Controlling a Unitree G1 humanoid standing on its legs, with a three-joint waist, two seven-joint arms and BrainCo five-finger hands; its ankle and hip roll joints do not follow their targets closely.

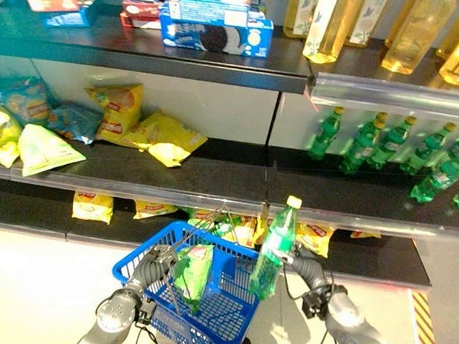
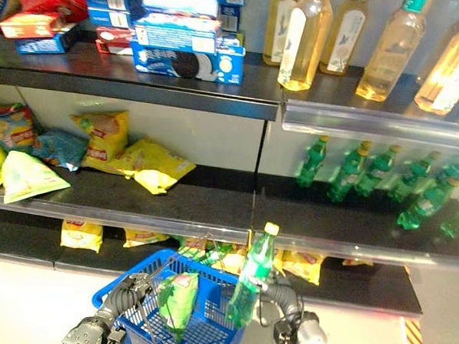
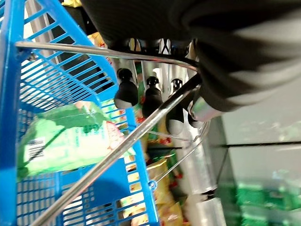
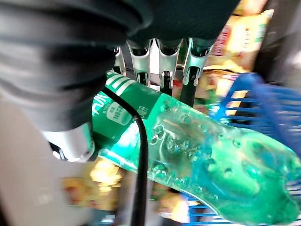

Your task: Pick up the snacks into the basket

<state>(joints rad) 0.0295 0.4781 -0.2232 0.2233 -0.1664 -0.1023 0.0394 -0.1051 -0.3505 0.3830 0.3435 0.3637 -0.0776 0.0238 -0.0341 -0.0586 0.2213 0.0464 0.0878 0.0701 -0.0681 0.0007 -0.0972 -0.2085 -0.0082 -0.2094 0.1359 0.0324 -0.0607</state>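
Right hand (image 1: 300,262): closed around a green bottle (image 1: 275,247), which is held nearly upright, yellow cap up, just over the right rim of the blue basket (image 1: 136,261).
Left hand (image 1: 157,265): curled round the basket's wire handle (image 3: 117,54), by which the basket is carried in front of the bottom shelf (image 1: 379,261).
Basket contents: one green snack bag (image 1: 193,272) is seen standing inside, near the middle.
Remaining snacks: yellow bags (image 1: 163,138) are left on the middle shelf, toward its left end, and more along the bottom shelf behind the basket.
Risk, drop: the bottle base is judged close to the rim; if released there it could strike the rim and fall outside.
Risk, crush: the bag inside could be squashed if the bottle is dropped onto it.
Risk, tilt: the basket could be tipped by the added weight if the handle hold is slack.
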